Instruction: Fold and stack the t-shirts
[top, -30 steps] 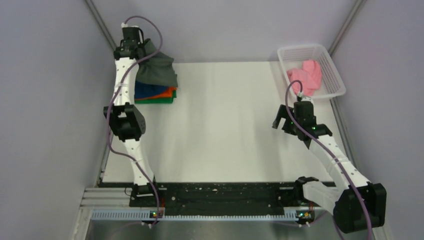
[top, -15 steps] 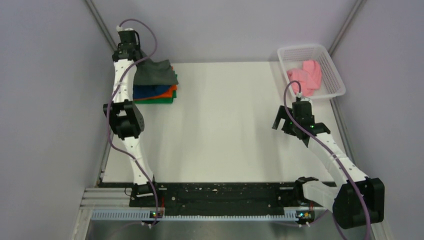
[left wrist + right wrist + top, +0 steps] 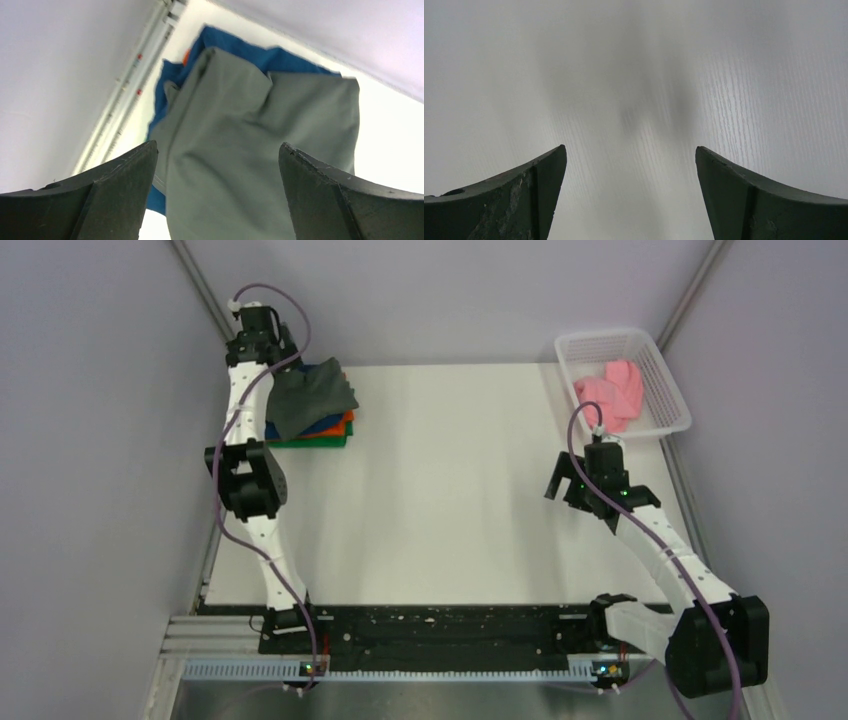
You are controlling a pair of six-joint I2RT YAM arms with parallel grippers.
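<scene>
Lab-style robot test cell. Plain grey enclosure panels (image 3: 90, 460) on three sides, white table (image 3: 450, 530), aluminium rail (image 3: 210, 633) and black mounting plate (image 3: 440, 625) along near edge, purple cables (image 3: 264, 286) running exposed.

Five t-shirts (image 3: 310, 398) (one pink), one basket (image 3: 603, 337)

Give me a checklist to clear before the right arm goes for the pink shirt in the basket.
1. The left claw open, gripping nothing: ok.
2. The grey shirt resting on the stack: ok.
3. The grey shirt square with the stack: not ok, it lies askew and rumpled.
4. The right claw open and empty: ok.
5. The pink shirt lying in the basket: ok.
</scene>
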